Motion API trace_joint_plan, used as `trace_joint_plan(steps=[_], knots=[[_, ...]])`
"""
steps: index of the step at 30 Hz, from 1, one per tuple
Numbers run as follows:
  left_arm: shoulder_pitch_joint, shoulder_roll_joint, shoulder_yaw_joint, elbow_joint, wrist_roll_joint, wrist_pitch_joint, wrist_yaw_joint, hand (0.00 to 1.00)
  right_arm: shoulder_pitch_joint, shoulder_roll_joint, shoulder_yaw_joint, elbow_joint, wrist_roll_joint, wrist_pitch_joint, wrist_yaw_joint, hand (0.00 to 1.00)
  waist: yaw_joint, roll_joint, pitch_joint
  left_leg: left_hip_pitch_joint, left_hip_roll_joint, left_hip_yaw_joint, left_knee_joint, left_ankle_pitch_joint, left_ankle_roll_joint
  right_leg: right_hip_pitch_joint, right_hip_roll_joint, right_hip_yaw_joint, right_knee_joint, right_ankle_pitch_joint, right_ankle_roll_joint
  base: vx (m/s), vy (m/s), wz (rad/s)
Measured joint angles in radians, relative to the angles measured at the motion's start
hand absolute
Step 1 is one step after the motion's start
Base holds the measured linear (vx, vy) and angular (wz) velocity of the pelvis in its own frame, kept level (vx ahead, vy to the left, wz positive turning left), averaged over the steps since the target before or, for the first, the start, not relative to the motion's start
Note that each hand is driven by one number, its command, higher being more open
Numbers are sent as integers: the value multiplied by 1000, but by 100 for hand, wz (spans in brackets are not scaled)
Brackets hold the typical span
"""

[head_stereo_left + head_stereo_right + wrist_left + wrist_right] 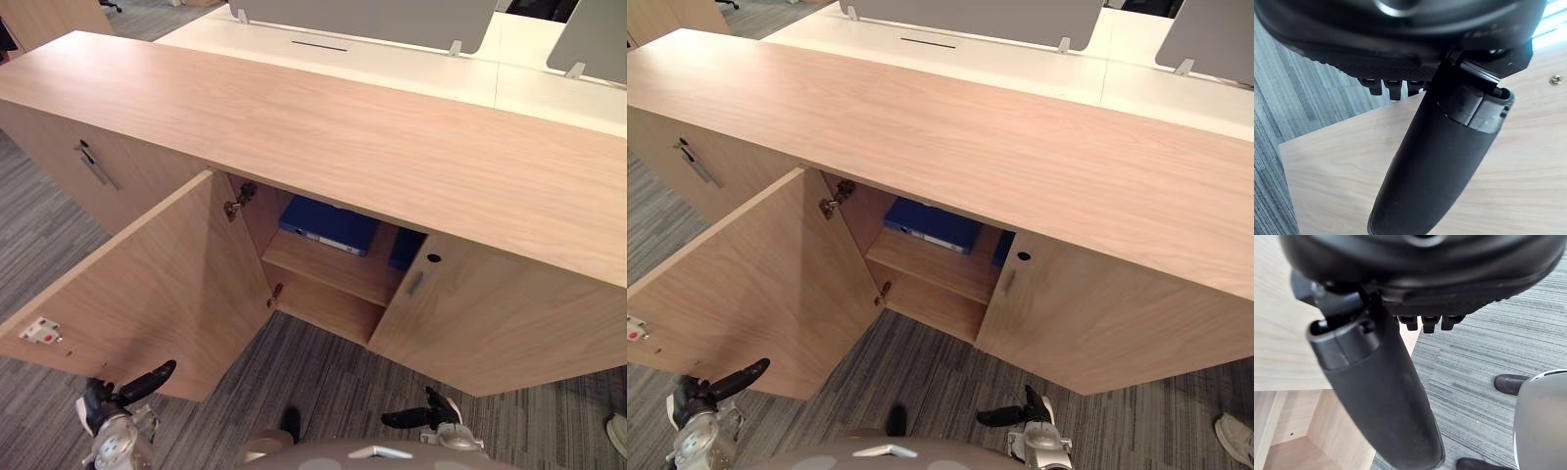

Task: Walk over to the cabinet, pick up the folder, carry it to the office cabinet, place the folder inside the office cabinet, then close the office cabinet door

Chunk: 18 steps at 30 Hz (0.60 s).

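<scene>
A blue folder lies flat on the upper shelf inside the long wooden office cabinet. The cabinet's left door is swung wide open towards me. Another blue item shows partly behind the edge of the right door. My left hand hangs low in front of the open door, its fingers relaxed and empty, with its thumb near the door panel. Below the right door, over the carpet, my right hand is also open and holds nothing.
The neighbouring cabinet section at the left has a metal handle. White desks with grey screens stand behind the cabinet. A person's shoe is on the grey carpet at the far right.
</scene>
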Motion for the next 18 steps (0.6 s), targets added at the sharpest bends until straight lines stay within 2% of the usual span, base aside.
trace_joint_plan(steps=[7, 15, 18], knots=[[4, 0, -14, 0, 12, 0, 1, 100, -14, 13, 1, 0, 0, -2, 0, 100, -2, 10, 2, 12, 22, 5, -1, -5, -5, -4, 18, 0, 17, 29, -16, -59, 5, -4], [4, -9, -52, -16, 17, 1, 0, 100, 17, 13, -1, 1, 2, 0, 0, 100, -12, 15, 4, -16, 23, 10, -1, 12, -12, -26, 13, -4, -2, 15, -19, -121, -7, 1], [7, -36, -53, -39, 17, 2, -1, 100, 18, 11, 0, 1, 2, 0, 0, 100, -10, 17, 4, -20, 23, 9, -1, 23, -11, -26, 16, -6, 2, 3, -14, -69, 4, 9]])
